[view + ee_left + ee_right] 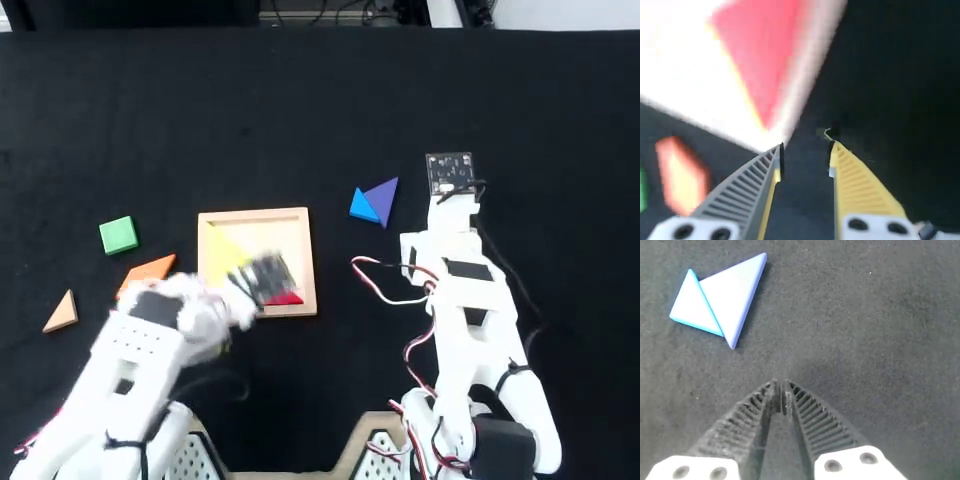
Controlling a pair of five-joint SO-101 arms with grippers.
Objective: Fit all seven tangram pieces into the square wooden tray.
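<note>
Left gripper [805, 146], open and empty, hovers by the tray's [255, 213] near-left corner; the orange piece [150, 268] lies off the tray's left edge, nearest this arm.

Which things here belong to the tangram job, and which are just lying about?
Job: wooden tray, yellow triangle, red triangle, green square, orange piece, tan triangle, blue triangle, purple triangle.
Not job: black table cover.
</note>
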